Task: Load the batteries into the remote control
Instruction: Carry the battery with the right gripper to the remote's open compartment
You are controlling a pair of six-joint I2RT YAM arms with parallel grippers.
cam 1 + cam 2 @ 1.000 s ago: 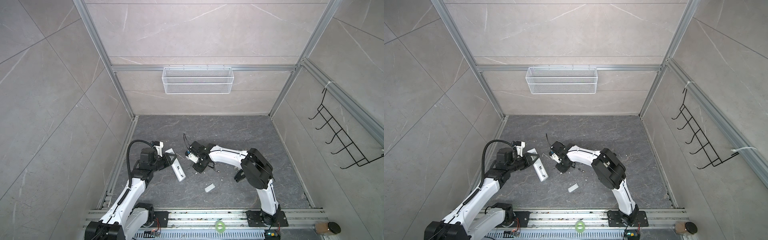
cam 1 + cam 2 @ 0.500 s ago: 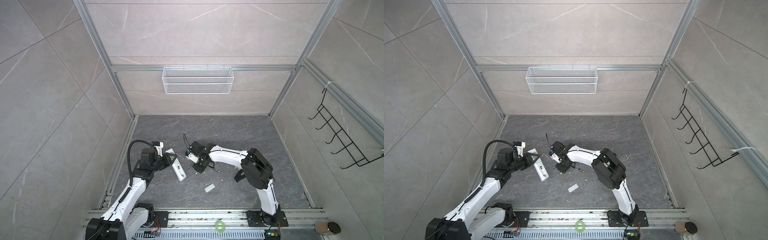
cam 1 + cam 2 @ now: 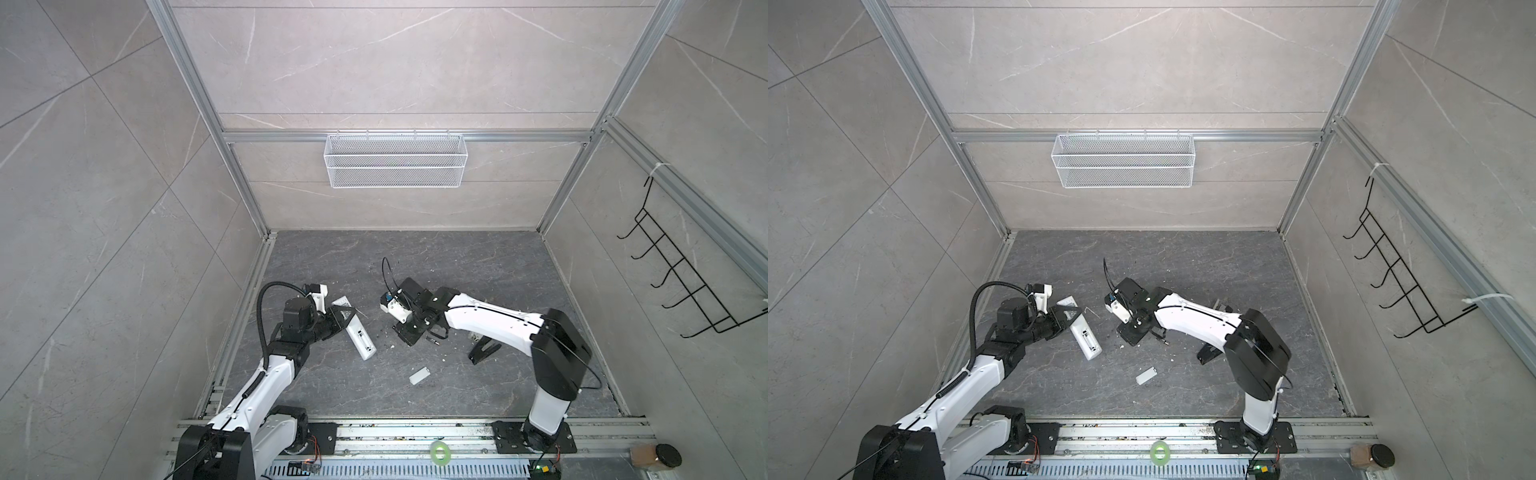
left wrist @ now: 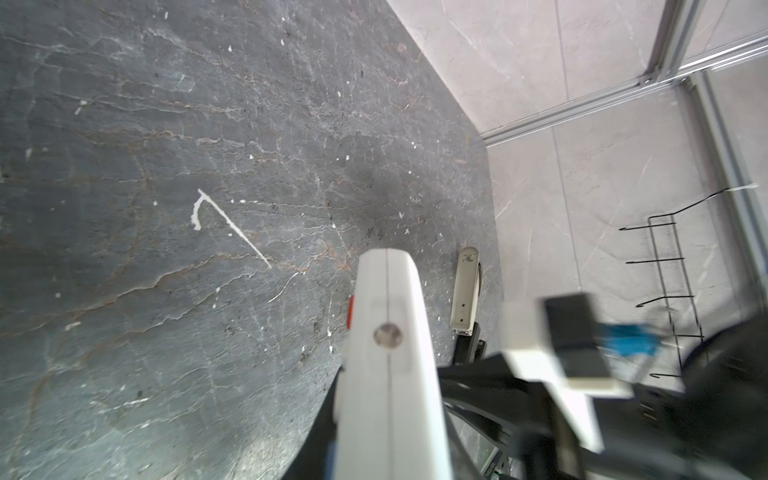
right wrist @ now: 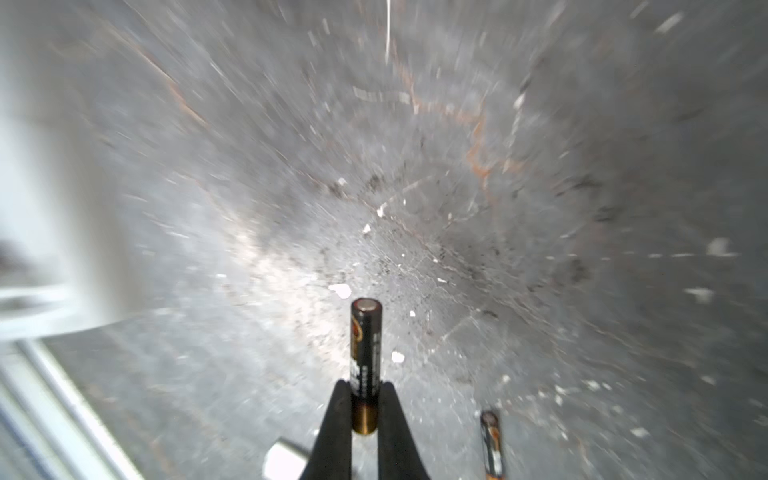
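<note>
Main hazard, in my judgement: the remote control [image 3: 360, 335] is clamped near its far end only by the left gripper [image 3: 338, 316], fingers pressed in on its sides. Its open bay faces up in both top views. A push into that bay could lever the free end down or twist it in the grip. The loose white cover [image 3: 419, 376] lies well apart on the table and poses no obstruction. The right gripper [image 5: 365, 386] is near the remote but apart from it. Its fingers [image 5: 332, 419] pinch one battery [image 5: 365, 345] low, by the gold end only. Most of its length projects past the tips, so it could pivot or slip on contact. The second battery [image 5: 491, 440] lies on the table just beside the gripper, where a sweep could set it rolling.
</note>
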